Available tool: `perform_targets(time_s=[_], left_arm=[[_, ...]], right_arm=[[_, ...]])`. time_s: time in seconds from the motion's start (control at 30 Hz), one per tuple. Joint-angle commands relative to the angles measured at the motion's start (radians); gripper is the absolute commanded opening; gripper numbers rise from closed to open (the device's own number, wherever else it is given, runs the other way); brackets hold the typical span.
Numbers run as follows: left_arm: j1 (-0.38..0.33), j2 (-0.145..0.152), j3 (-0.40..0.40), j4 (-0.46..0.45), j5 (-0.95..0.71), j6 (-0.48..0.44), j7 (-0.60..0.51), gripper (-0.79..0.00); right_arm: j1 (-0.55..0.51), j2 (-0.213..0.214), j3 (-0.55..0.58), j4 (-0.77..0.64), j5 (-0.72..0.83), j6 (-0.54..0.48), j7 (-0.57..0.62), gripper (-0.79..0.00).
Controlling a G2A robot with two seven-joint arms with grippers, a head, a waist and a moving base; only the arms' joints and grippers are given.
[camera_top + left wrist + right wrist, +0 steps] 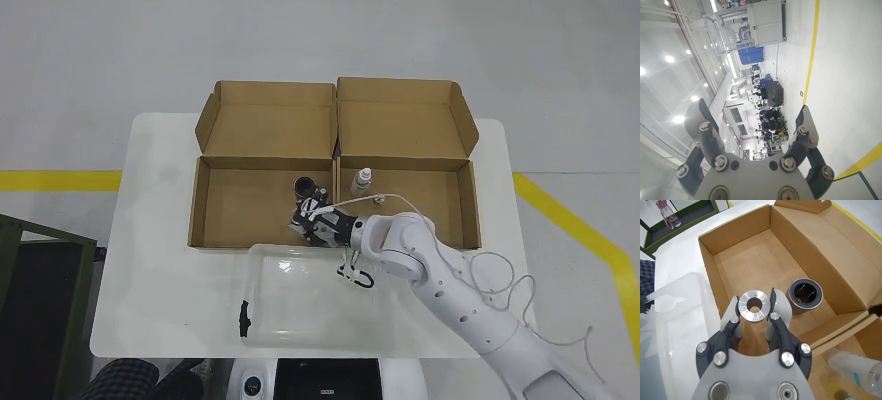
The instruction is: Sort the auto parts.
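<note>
the right gripper is clamped on a metal ring, one finger on each side of its rim, with the bore facing up toward the wrist. it hangs inside the left box, at the near right corner, so the cardboard floor is straight below. i cannot tell whether the ring touches that floor yet. a black bearing stands on end just beside the ring, on the far side and not touching it. my judgement is that the release only needs a short drop and a spread of the fingers, with the outer finger kept off the bearing. a bottle stands in the right box. the left gripper is spread wide and empty, pointing out into the room, so the right arm is the nearer one.
</note>
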Motion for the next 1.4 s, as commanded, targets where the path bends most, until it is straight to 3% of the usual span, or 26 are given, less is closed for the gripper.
perform_targets(time_s=[0.0, 0.43, 1.0, 1.37], left_arm=[[0.0, 0.0, 0.0, 0.0, 0.0, 0.0, 0.0, 0.0], [0.0, 0.0, 0.0, 0.0, 0.0, 0.0, 0.0, 0.0], [0.0, 0.0, 0.0, 0.0, 0.0, 0.0, 0.0, 0.0], [0.0, 0.0, 0.0, 0.0, 0.0, 0.0, 0.0, 0.0]], right_arm=[[0.006, -0.004, -0.005, 0.011, -0.001, 0.002, 0.005, -0.785], [0.044, -0.028, -0.032, 0.082, -0.007, 0.005, 0.041, -0.782], [0.052, -0.044, -0.036, 0.107, -0.038, 0.0, 0.075, -0.545], [0.043, -0.048, -0.025, 0.085, -0.051, -0.012, 0.098, -0.456]])
